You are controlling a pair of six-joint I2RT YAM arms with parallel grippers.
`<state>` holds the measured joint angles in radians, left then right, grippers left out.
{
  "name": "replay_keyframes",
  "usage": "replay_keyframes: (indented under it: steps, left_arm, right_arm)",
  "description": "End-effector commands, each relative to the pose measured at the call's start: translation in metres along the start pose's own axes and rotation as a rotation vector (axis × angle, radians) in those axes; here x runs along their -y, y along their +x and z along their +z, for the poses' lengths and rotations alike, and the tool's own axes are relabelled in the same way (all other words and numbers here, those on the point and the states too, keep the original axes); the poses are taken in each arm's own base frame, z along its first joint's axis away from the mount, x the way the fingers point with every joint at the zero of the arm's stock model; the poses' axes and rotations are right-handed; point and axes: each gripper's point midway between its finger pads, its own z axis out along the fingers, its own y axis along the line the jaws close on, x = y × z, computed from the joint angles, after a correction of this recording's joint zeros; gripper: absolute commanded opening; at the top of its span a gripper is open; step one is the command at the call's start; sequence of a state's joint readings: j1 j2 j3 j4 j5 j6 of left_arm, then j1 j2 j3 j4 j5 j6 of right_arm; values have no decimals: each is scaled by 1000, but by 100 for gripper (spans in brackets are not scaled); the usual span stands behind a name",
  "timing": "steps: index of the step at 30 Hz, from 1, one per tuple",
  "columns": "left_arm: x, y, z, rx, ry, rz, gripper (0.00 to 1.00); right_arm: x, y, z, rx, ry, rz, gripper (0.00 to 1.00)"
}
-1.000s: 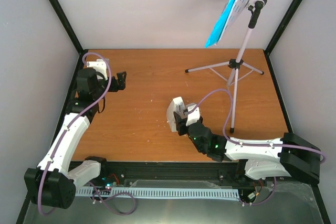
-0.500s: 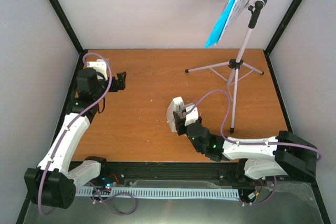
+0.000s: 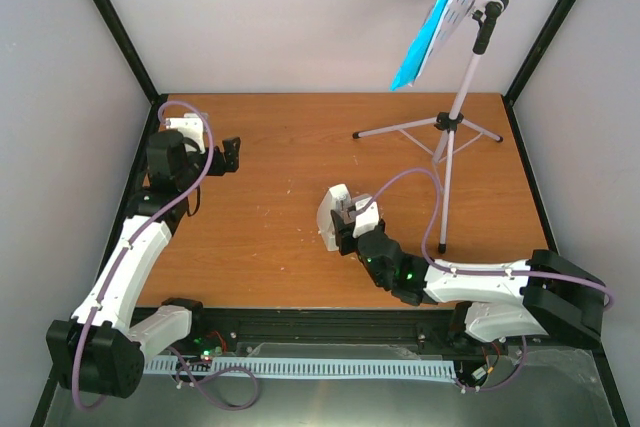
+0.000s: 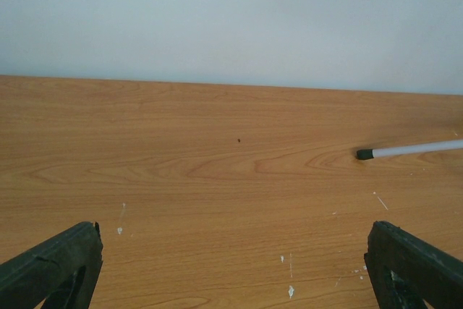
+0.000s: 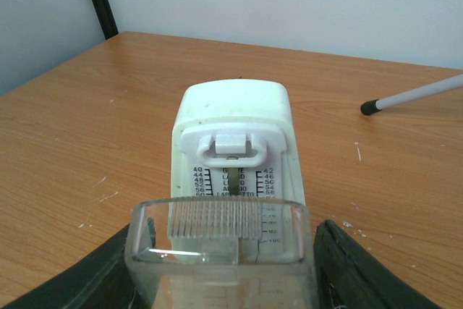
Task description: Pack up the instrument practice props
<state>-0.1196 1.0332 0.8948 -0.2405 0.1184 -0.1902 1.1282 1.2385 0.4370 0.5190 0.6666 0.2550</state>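
Clamping the metronome's clear cover by its sides, right tool (image 5: 228, 251) at mid-worktop (image 3: 270, 147); left tool (image 4: 231, 240) jaws wide apart, holding nothing, far left; stand (image 3: 462, 97) with blue pages (image 3: 425, 42) upright far right

The counter (image 3: 280, 147) is smooth wood-grain board with a soft satin sheen, flecked with small white scuffs. The metronome (image 5: 233, 142) is smooth off-white plastic, faintly glossy, its cover (image 5: 217, 247) is clear, shiny plastic with a ribbed patch, and the right pincer (image 5: 226, 276) has matt black fingers (image 5: 354, 273). The music stand (image 3: 447, 127) looks like thin white-painted metal tube, one leg ending in a matt black tip (image 4: 364, 154), and the sheet-music pages (image 3: 425, 42) are smooth, bright blue sheets.
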Motion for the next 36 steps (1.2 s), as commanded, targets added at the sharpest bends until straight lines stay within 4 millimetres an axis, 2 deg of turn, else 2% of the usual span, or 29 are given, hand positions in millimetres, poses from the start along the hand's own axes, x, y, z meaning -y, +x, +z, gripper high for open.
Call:
replay_keyframes:
  steps: [1,5,11,20,26,29,31,34,36]
  left_arm:
    - [-2,-7,-2,29,-13,27,100]
    - [-2,-7,-2,27,-12,27,99]
    - [-3,-6,-1,23,-13,28,99]
    - [-2,-6,-2,24,-12,29,99]
    - [-2,-6,-2,24,-10,29,100]
    - [-2,-6,-2,25,-10,29,100]
    - [-2,-6,-2,25,-10,29,99]
    - [-2,-5,-2,24,-9,29,100]
    - [-2,-5,-1,22,-9,29,100]
  right_arm:
    - [5,6,2,-35,12,-31,46]
    - [3,7,3,-42,-5,-39,46]
    - [0,19,7,-87,-31,-45,47]
    - [2,39,11,-140,-31,-50,53]
    - [2,42,13,-146,-33,-60,58]
    - [1,40,11,-141,-38,-67,66]
    - [2,37,9,-131,-45,-75,75]
    - [0,31,4,-111,-76,-105,94]
    - [-1,27,-1,-105,-94,-124,100]
